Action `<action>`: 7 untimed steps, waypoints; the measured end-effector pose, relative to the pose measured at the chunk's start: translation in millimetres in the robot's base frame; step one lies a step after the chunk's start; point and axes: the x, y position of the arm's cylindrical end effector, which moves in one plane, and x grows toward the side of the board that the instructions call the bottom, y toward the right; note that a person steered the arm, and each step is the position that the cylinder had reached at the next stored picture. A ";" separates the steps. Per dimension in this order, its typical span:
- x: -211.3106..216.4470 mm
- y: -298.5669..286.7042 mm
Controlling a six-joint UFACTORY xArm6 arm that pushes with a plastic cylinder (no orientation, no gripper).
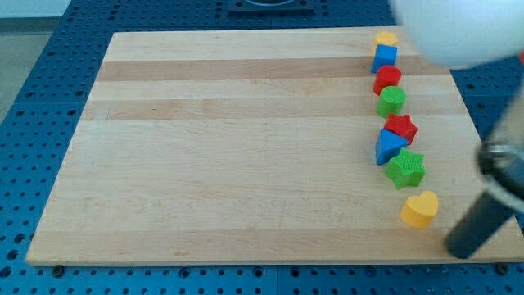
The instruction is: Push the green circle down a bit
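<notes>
The green circle (pixel 391 101) lies at the right side of the wooden board (pixel 246 147), in a column of blocks. A red round block (pixel 387 79) touches it from above, and a red star (pixel 401 128) lies just below it. My tip (pixel 459 247) is at the board's bottom right corner, below and to the right of a yellow heart (pixel 420 208), far below the green circle and touching no block.
The column also holds a yellow block (pixel 386 38) at the top, a blue cube (pixel 385 56), a blue triangle (pixel 389 146) and a green star (pixel 405 168). A blurred white arm part (pixel 458 29) covers the top right corner.
</notes>
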 end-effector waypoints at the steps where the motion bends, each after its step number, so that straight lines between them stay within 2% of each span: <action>1: -17.8 -17.9; 2: -22.9 -54.2; 3: -14.2 -46.1; 4: -15.9 19.9; 5: -69.6 30.9; 7: -81.4 15.8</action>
